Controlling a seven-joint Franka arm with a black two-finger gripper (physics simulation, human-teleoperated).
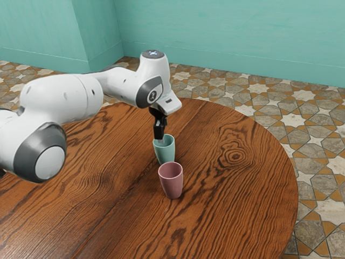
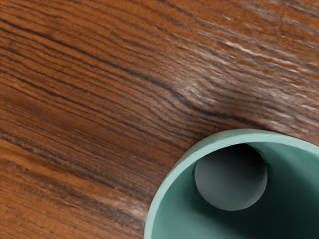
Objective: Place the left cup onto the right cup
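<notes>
Round wooden tabletop point(image 1: 232, 205) with two handleless cups near its middle, well clear of every edge. The green cup point(image 1: 164, 151) stood on the side toward the far edge. The pink cup point(image 1: 171, 181) stood just beside it, toward the near edge. In the exterior view the green cup's base was overlapped by the pink cup's rim, so whether the two touched could not be told. The green cup leaned slightly, and whether its base rested on the wood could not be told either.

The white arm point(image 1: 81, 97) entered from the exterior view's left and reached across the tabletop. Its black gripper point(image 1: 158, 135) pointed straight down at the green cup's rim, on the side facing the arm. Whether the gripper was apart or clamped on that rim could not be told.

The pink cup stood upright with its mouth open upward, and nothing lay between the two cups or on the surrounding wood.

In the wrist view the green cup point(image 2: 172, 214) lay directly beneath the hand, its curved rim and inner wall seen against the dark grain of the tabletop point(image 2: 99, 99). A grey round shape point(image 2: 231, 177) sat inside the cup, and what it was could not be told.

Beyond the far edge lay a patterned tile floor point(image 1: 312, 118) and a teal wall point(image 1: 242, 27).
</notes>
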